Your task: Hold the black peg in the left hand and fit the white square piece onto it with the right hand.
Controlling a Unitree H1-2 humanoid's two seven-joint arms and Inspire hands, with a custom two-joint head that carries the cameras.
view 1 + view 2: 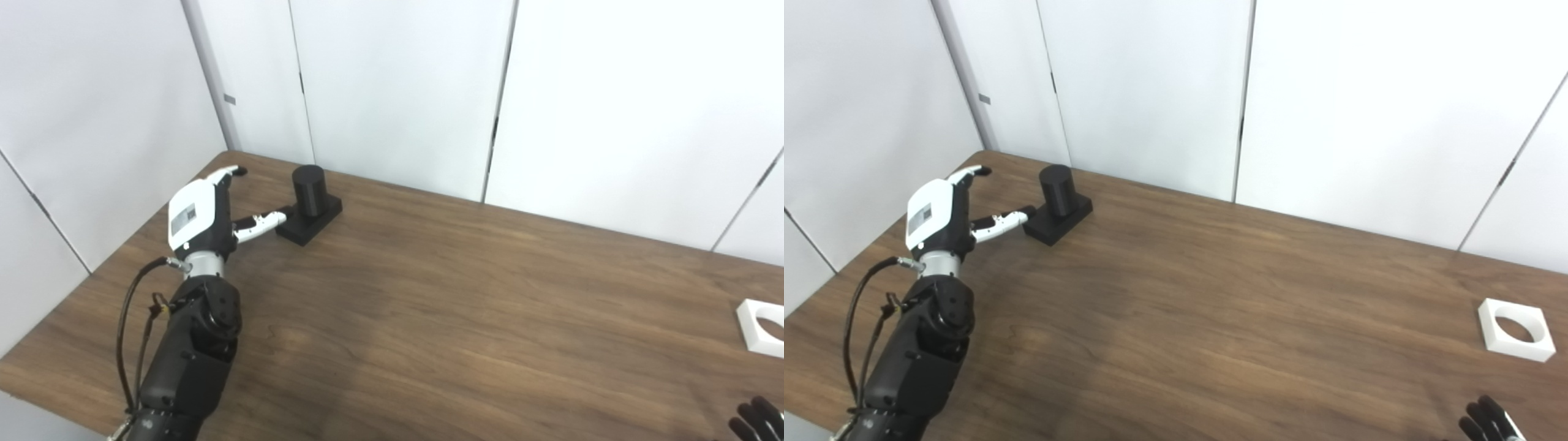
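The black peg, a short cylinder on an oblong black base, stands at the far left of the wooden table. My left hand is open just left of it, thumb stretched toward the base and close to touching it, holding nothing. The white square piece, with a round hole through it, lies flat near the table's right edge. Only the dark fingertips of my right hand show at the bottom right corner, short of the white piece; its state cannot be read.
White wall panels stand right behind the table's far edge. The left table edge runs close beside my left arm. Between the peg and the white piece stretches bare wood.
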